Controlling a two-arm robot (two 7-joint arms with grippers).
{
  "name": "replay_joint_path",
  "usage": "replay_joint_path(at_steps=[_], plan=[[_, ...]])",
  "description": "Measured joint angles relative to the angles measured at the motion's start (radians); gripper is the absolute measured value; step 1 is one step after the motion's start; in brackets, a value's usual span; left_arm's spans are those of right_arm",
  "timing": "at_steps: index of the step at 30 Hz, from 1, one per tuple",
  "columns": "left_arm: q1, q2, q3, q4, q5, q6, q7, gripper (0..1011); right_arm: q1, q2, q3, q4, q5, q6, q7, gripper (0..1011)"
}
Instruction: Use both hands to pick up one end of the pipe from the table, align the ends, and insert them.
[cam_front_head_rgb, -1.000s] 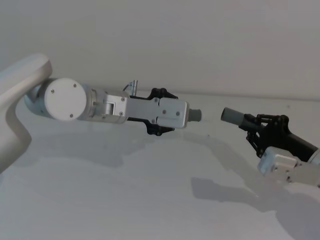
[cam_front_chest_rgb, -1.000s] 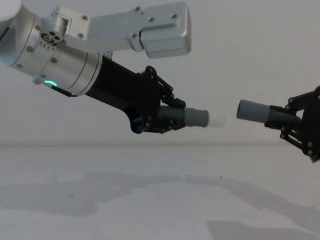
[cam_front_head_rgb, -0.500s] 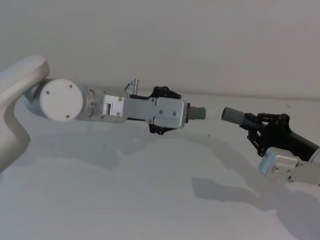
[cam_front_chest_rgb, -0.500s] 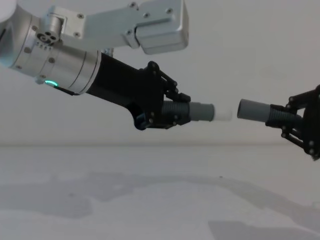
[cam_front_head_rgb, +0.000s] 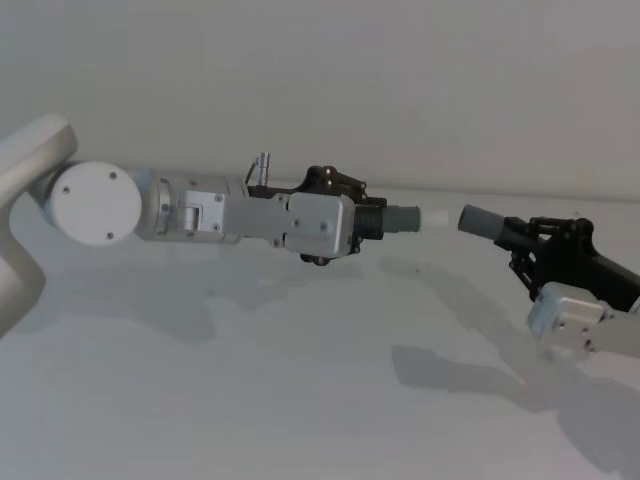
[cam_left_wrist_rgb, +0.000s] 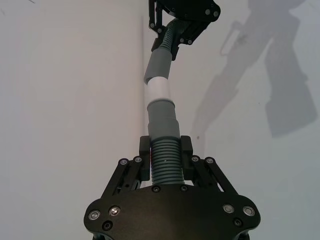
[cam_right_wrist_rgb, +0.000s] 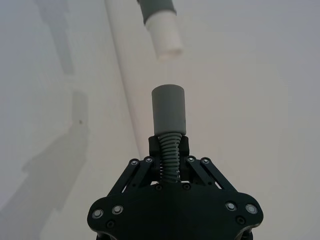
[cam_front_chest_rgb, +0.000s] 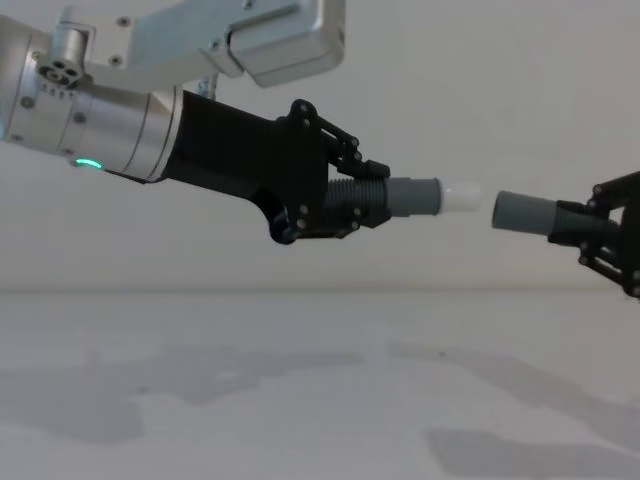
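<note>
Nearest you, the table is bare white with only arm shadows on it. Both pieces are up off it, so your pick-up is done.

Next out, your left claw comes in from the left, closed hard on the ribbed section of its pipe piece. A smooth grey collar sticks out past the claw, then the whitish spigot tip. The piece lies close to level, pointing right.

Your right claw is at the right edge, a touch lower. It is clamped on the ribbed part of the other piece, with the plain grey socket mouth facing the spigot.

Between them, the ends are near but apart, with a clear gap in the chest and head views. The spigot tip rides slightly higher than the socket. From the right wrist, the tip sits off to one side of the socket's line, not dead ahead. From the left wrist the two seem to overlap. I read that as line of sight, not contact.

Judgement: you are late in the align step. You have yet to trim the height and side offset, square the axes, close the gap and push home. Insertion is not begun.

The pieces are dark grey matte plastic, each with a ribbed middle and smooth ends. I cannot tell whether the bore is clear.

Farthest back is a plain pale wall.
</note>
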Motion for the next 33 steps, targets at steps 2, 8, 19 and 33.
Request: replay_joint_path(at_steps=[2, 8, 19, 33], plan=[[0.001, 0.001, -0.002, 0.001, -0.003, -0.008, 0.000, 328, 0.001, 0.004, 0.002, 0.001, -0.005, -0.001, 0.000, 171], [0.006, 0.005, -0.010, 0.003, -0.014, -0.034, 0.001, 328, 0.005, 0.024, 0.009, 0.009, -0.025, -0.030, -0.004, 171], [0.009, 0.008, -0.015, 0.004, -0.023, -0.055, 0.002, 328, 0.010, 0.073, 0.016, 0.027, -0.066, -0.164, -0.041, 171], [0.010, 0.009, -0.017, 0.005, -0.027, -0.065, 0.002, 328, 0.004, 0.090, 0.019, 0.005, -0.074, -0.243, -0.047, 171]])
